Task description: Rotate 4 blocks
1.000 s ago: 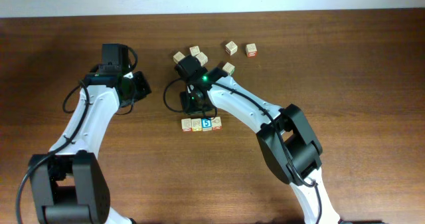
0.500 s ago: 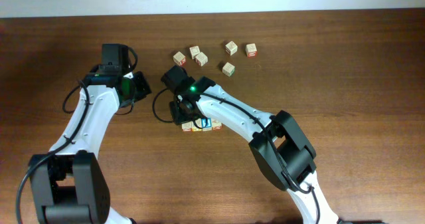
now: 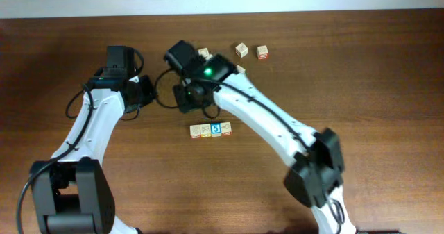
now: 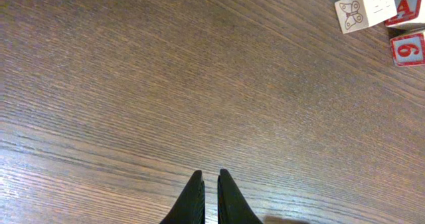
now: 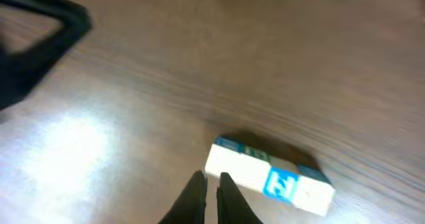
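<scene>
The four blocks (image 3: 210,129) sit in a tight row on the surface (image 3: 361,123), side by side and touching, and from overhead a blue-marked face shows third from the left. The right tool (image 5: 210,179) hangs above the wood just past the row's left end, on the side away from the robot, pinched almost shut with nothing between its fingers. In its own blurred view the row lies just ahead and right of the tips, with only bare wood around them. The left tool (image 4: 209,175) is well off to the left of the row, likewise nearly shut and empty. Beyond the right arm (image 3: 263,116) lie loose cubes (image 3: 241,49) — two in plain sight, three more partly covered by the arm. The left wrist view catches three at its upper right: a butterfly cube (image 4: 352,14), a red "A" cube (image 4: 406,4) right beside it, and a red "9" cube (image 4: 407,48) just below.
</scene>
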